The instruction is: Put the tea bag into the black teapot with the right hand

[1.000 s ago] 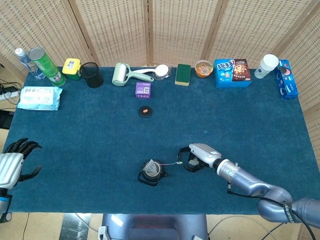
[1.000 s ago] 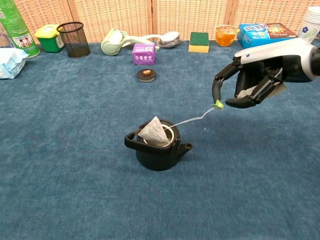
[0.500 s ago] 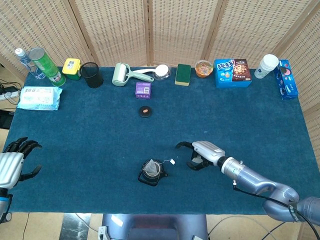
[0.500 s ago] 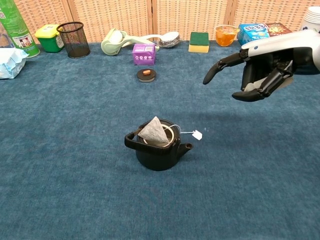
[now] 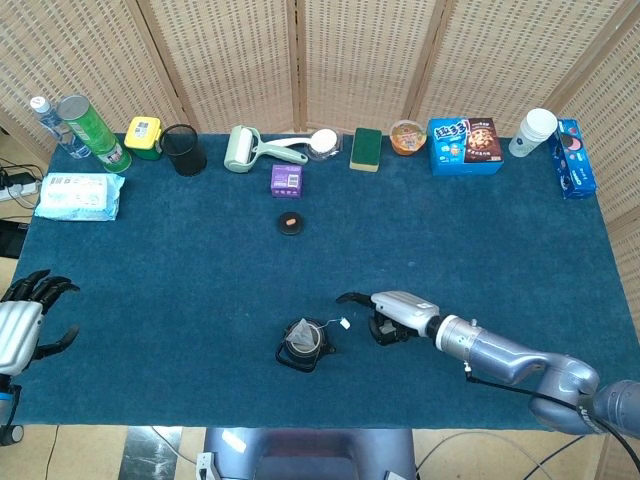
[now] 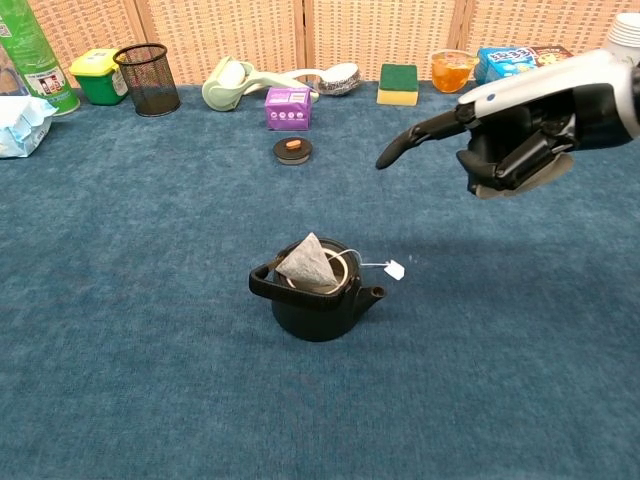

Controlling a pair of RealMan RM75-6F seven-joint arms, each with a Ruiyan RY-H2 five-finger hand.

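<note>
The tea bag (image 6: 306,264) sits propped in the mouth of the black teapot (image 6: 315,300), its tip poking above the rim and its tag (image 6: 394,269) dangling beside the spout. My right hand (image 6: 510,140) hovers to the teapot's right, empty, index finger extended, the others curled in. Judging by this, the drop is made; next I would nudge the bag fully inside.

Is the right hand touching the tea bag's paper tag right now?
Apart. The chest view shows the right hand raised, with bare carpet between it and the tag hanging beside the black teapot.
</note>
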